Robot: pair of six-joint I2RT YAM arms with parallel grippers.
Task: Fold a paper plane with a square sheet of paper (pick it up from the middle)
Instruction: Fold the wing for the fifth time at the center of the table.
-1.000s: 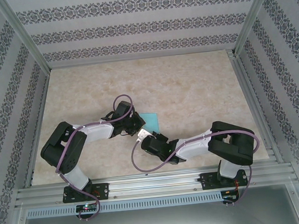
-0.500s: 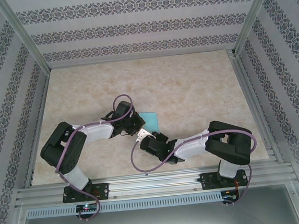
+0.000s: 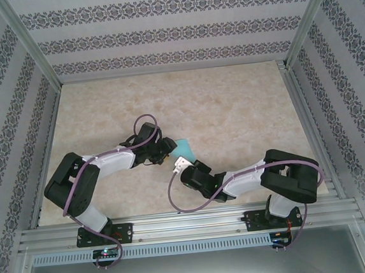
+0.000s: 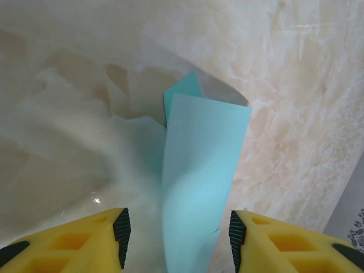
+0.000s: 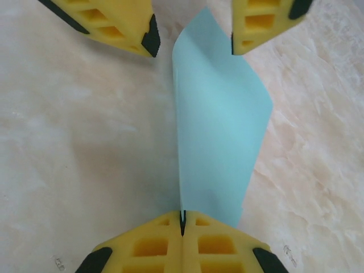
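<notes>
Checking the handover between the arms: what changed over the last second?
The right gripper closed onto the square sheet of paper, taking hold of its end. The left gripper opened, its jaws now apart on either side of the sheet. The sheet stayed at the same spot on the table, between both grippers.

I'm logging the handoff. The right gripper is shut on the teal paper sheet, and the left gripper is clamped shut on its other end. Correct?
Not quite. The left gripper is open: the left wrist view shows its jaws standing apart with the teal paper sheet between them. The right gripper is shut on the sheet, as stated.
</notes>
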